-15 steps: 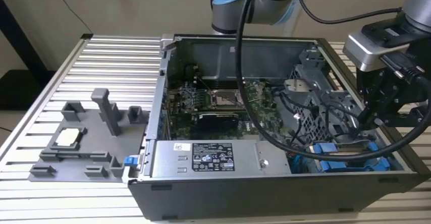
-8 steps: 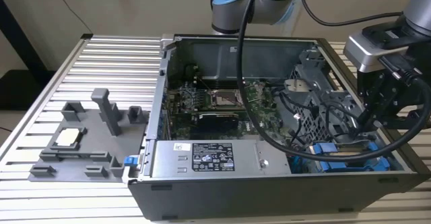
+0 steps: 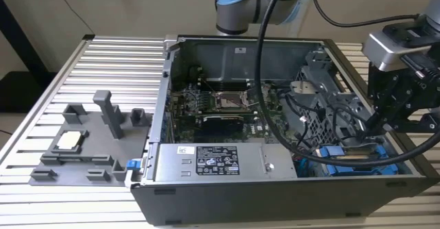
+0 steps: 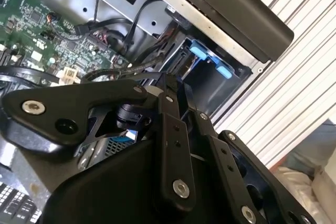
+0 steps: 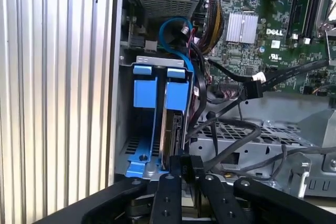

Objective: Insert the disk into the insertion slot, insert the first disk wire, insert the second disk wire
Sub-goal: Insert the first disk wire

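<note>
The disk [image 5: 173,129] stands on edge in the insertion slot, clipped in its blue carrier [image 5: 176,88], at the case corner on the exterior view's right [image 3: 354,158]. My gripper [image 5: 182,165] hangs right over the disk's far edge, its fingers drawn together on a small black plug of a disk wire. In the second wrist view the gripper [image 4: 131,121] pinches that dark plug, with a bit of blue beneath it. In the exterior view the gripper [image 3: 371,128] reaches down into the case. A blue wire [image 5: 176,40] loops from the board to the bay. A black wire with a labelled plug [image 5: 254,85] lies loose.
A second blue carrier [image 5: 144,93] sits beside the disk. A grey metal cage [image 5: 262,129] with black cables draped on it flanks the bay. The power supply [image 3: 220,162], the motherboard [image 3: 220,105] and a grey fixture [image 3: 82,146] on the ribbed table lie to the exterior view's left.
</note>
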Available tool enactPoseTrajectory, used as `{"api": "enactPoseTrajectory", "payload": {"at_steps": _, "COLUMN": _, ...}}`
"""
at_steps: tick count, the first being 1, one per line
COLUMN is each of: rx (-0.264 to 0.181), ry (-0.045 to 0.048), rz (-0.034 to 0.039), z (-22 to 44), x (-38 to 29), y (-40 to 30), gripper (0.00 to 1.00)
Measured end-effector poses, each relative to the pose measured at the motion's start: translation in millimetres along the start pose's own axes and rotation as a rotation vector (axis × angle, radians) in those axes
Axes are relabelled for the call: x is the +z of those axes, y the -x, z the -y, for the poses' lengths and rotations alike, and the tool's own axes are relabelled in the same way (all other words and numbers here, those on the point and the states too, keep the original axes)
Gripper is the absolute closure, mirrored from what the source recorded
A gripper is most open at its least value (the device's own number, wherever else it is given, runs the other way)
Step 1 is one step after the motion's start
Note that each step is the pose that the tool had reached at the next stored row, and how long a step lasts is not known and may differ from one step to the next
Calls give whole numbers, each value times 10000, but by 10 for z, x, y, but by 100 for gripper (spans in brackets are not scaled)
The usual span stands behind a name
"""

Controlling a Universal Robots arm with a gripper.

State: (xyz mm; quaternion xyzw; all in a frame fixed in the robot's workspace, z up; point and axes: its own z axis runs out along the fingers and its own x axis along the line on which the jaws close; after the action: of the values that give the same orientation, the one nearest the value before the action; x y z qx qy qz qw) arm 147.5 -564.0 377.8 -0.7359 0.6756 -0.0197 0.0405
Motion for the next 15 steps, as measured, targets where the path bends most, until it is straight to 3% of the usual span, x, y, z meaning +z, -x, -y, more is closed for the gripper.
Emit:
{"api": "enactPoseTrajectory", "payload": {"at_steps": 9, "rx": 21, "ry": 637, "rz": 53, "z": 162, "x": 17, "y": -15, "gripper": 81}}
{"api": "enactPoseTrajectory", "payload": {"at_steps": 15, "rx": 47, "ry": 654, "rz": 55, "z": 166, "x": 19, "y": -16, "gripper": 81}}
